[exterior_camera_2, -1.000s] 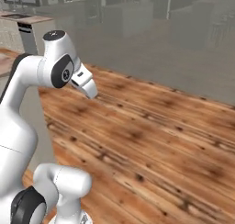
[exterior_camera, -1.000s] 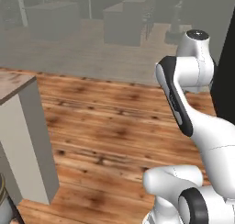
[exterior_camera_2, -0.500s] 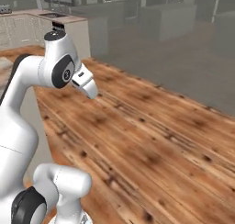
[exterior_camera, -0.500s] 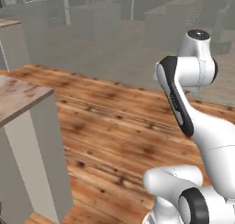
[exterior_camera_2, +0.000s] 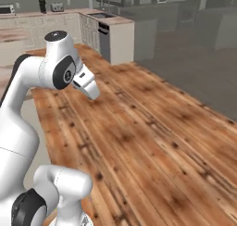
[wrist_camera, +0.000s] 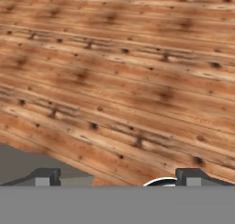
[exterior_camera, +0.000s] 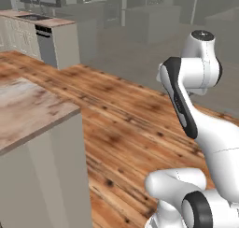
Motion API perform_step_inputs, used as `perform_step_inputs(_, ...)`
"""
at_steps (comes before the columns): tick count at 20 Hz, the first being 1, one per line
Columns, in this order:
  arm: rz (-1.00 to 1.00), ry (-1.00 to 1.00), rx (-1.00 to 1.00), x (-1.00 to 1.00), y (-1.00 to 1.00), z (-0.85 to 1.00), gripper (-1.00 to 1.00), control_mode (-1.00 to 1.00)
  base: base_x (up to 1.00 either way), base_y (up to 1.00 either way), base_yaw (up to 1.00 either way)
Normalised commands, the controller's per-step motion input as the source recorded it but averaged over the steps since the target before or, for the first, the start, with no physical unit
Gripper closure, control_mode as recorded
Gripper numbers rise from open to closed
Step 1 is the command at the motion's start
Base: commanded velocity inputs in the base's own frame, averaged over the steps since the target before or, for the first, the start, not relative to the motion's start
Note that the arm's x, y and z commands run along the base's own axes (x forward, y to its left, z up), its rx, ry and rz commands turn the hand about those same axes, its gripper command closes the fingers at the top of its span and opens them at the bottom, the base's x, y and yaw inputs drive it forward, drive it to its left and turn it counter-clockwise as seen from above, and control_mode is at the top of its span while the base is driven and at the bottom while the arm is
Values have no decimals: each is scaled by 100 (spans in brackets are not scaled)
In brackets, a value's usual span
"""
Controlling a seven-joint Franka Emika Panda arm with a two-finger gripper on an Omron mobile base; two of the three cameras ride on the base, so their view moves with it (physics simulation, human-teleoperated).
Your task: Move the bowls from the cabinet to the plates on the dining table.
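Note:
My gripper [wrist_camera: 118, 177] is open, its two dark fingertips [wrist_camera: 46, 176] wide apart with nothing between them, over bare wooden floor [wrist_camera: 119, 81]. In the right base view the hand [exterior_camera_2: 88, 84] hangs off the raised, folded arm and points forward and down. A marble-topped counter with plain cream sides [exterior_camera: 32, 110], which looks like a corner of the dining table, stands close at the lower left of the left base view. The bowls, the plates and the cabinet are out of view.
A cream kitchen counter run with a dark-fronted dishwasher [exterior_camera_2: 105, 39] stands at the back, also at the far left in the left base view [exterior_camera: 45, 42]. Open plank floor [exterior_camera_2: 152, 128] stretches ahead. Grey furniture [exterior_camera: 149, 21] stands far behind.
The whole picture has shifted, so the base has moved: the marble-topped counter has slid in from the left and the kitchen counters have come into view. Arm pose and open gripper are unchanged.

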Motion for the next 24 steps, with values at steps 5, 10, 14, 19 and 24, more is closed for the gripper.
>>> perform_step_inputs(5,0,0,0,0,0,0,-100,100,100,-53,39)
perform_step_inputs(10,0,0,0,0,0,0,-100,100,94,-90,30)
perform_step_inputs(14,0,0,0,0,0,0,-100,100,95,-79,30)
perform_step_inputs(19,0,0,0,0,0,0,-100,100,100,-36,40)
perform_step_inputs(24,0,0,0,0,0,0,-100,100,100,-23,37)
